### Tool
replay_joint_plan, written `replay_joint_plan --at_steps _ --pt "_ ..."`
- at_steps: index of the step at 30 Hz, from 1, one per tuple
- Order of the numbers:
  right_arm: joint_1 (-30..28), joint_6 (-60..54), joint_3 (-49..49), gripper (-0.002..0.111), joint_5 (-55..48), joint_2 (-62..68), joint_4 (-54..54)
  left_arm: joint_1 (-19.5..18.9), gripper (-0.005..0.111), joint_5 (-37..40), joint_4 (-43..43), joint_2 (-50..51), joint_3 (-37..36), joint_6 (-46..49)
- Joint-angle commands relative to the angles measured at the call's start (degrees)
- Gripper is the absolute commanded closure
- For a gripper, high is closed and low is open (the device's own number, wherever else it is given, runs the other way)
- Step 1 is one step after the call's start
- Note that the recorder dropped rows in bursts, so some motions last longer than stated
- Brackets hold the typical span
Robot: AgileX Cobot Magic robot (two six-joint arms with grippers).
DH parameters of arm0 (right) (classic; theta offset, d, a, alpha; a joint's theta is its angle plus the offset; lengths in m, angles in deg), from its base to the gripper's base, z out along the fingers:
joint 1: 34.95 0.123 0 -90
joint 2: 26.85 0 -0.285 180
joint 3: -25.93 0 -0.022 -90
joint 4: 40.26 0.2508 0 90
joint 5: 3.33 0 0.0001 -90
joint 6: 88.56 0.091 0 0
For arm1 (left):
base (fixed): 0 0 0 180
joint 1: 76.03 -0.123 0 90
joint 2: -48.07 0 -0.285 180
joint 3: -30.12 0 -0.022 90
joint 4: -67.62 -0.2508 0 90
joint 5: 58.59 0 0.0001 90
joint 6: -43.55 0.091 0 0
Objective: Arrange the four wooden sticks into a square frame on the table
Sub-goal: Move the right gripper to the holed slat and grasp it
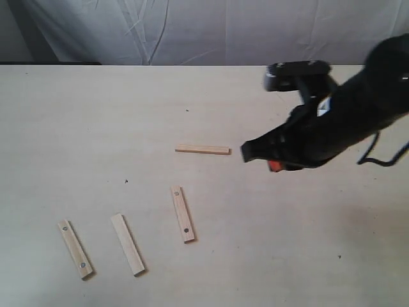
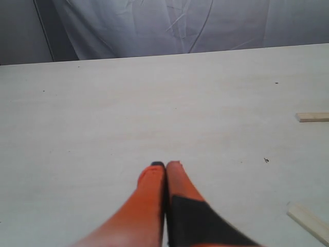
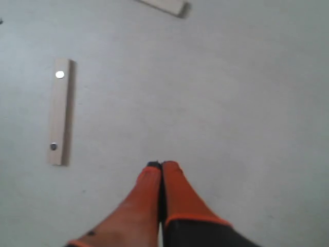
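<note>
Four wooden sticks lie apart on the table. One plain stick lies crosswise near the middle. A dotted stick lies below it, with a plain stick and another dotted stick further left. No square frame is formed. My right gripper hovers just right of the crosswise stick. The right wrist view shows that gripper shut and empty, a dotted stick off to its side. My left gripper is shut on nothing and is out of the exterior view.
A grey cloth backdrop hangs behind the table's far edge. The left wrist view catches one stick end and a second stick end at the frame's side. Tiny dark specks dot the tabletop.
</note>
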Motion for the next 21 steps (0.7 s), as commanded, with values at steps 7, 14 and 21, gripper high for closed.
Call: replay_joint_plan --at_steps 7,14,21 --pt "15.2 4.7 15.7 0.109 -2.1 15.3 -0.9 -0.1 0.107 -0.9 0.0 -0.3 -0.3 0.0" --pt "21.4 8.2 26.4 0.109 -7.0 23.7 -4.0 -0.1 0.107 -0.9 0.0 -0.3 -0.3 0.0" --pt "23.9 16.9 32.7 0.107 -10.7 30.2 -12.1 -0.1 0.107 -0.9 0.0 -0.3 -0.3 0.0"
